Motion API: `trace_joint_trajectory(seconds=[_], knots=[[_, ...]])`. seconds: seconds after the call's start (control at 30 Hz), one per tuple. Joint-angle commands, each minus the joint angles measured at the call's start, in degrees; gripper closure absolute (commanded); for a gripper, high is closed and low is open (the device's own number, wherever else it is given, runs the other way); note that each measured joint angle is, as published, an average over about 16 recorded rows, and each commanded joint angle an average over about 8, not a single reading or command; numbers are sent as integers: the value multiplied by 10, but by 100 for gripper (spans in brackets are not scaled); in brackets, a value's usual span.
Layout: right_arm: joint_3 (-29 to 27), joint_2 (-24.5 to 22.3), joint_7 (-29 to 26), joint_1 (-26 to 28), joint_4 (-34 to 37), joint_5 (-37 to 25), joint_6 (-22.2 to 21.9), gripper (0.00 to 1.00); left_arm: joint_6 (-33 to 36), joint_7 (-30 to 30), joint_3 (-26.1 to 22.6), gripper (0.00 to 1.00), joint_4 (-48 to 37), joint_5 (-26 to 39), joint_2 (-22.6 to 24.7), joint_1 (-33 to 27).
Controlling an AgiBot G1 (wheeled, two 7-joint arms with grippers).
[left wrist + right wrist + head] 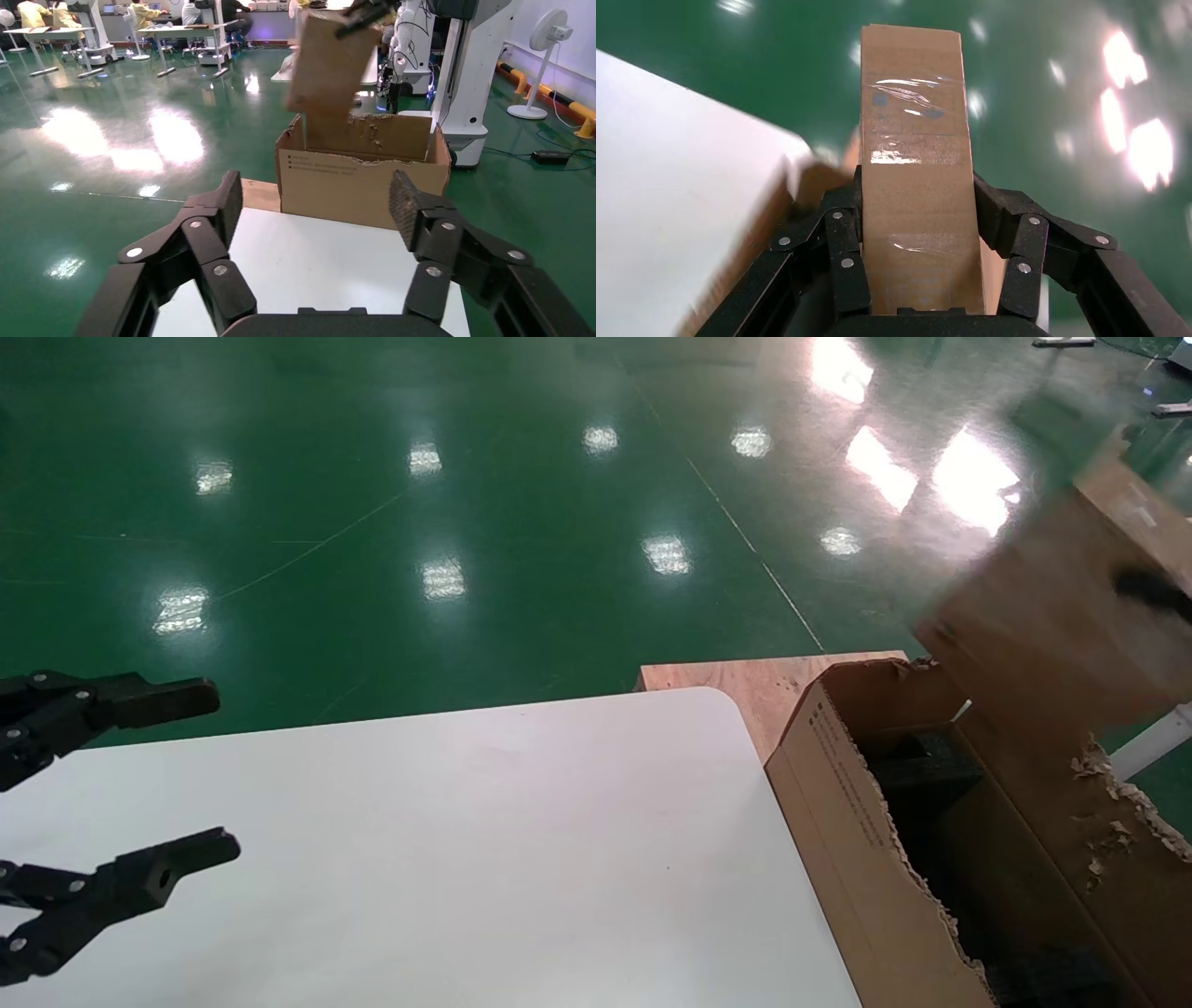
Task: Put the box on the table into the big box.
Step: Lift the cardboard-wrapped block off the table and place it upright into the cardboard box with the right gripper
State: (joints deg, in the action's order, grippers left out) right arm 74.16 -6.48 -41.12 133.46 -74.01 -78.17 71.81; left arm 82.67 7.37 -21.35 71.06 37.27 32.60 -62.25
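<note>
My right gripper [917, 198] is shut on the small reddish-brown box [912, 105], its fingers pressing on both long sides. In the head view the box [1043, 617] hangs tilted in the air above the far end of the big box [857, 822], an open carton with torn flap edges and black foam inside. The left wrist view shows the small box [327, 67] held over the carton [358, 186]. My left gripper [209, 770] is open and empty, high over the white table [484, 840] at its left side.
A reddish wooden board [736, 680] lies beyond the table's rounded corner, beside the carton. Green glossy floor surrounds the table. A white table leg [1150, 742] shows to the right of the carton.
</note>
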Motion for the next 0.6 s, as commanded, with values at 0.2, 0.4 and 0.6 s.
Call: trace_joint_trajectory(seconds=[0.2,0.4,0.6], knots=[[57,-62,-80,-28,-34,-30,-66,100,0,0,0,100,0,0,0,0],[95,-80,-88,-37,-33,-29,-111,100,0,0,0,100,0,0,0,0],[127,-100,-97,-43,-31,-30,-144,100,0,0,0,100,0,0,0,0]])
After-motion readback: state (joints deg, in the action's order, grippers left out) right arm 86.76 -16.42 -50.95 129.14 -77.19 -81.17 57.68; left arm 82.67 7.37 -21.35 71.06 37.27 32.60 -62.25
